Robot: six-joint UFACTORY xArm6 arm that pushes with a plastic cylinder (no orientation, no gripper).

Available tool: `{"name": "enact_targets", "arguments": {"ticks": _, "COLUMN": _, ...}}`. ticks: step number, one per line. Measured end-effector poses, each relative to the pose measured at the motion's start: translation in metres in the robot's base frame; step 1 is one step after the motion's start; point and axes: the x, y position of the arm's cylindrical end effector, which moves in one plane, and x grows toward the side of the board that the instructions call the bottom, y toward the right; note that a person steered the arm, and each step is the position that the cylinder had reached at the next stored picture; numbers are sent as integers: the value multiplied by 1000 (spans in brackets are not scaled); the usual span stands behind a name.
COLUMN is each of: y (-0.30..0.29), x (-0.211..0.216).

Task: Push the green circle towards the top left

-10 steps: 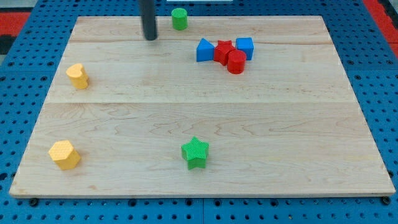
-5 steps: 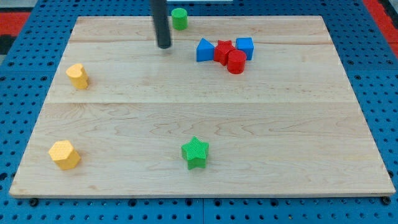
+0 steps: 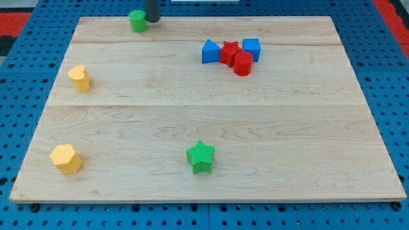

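Note:
The green circle [image 3: 137,20] stands at the board's top edge, left of centre. My tip [image 3: 153,20] is right beside it on the view's right, touching or nearly touching it. The rod runs up out of the view's top.
A cluster of a blue triangle [image 3: 210,52], a red star-like block [image 3: 229,53], a red cylinder [image 3: 242,64] and a blue cube [image 3: 252,48] sits upper right of centre. A green star [image 3: 200,156] lies low in the middle. Two yellow blocks lie at the left [image 3: 80,78] and lower left [image 3: 66,159].
The green circle has slid leftward along the top edge from about the middle. My tip went from lower left of it to its right side at the top edge.

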Motion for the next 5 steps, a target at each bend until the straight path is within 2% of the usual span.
{"name": "enact_targets", "arguments": {"ticks": 1, "y": -68, "x": 18}}
{"name": "enact_targets", "arguments": {"ticks": 3, "y": -76, "x": -8}}
{"name": "enact_targets", "arguments": {"ticks": 4, "y": -131, "x": -6}}
{"name": "enact_targets", "arguments": {"ticks": 5, "y": -150, "x": 2}}
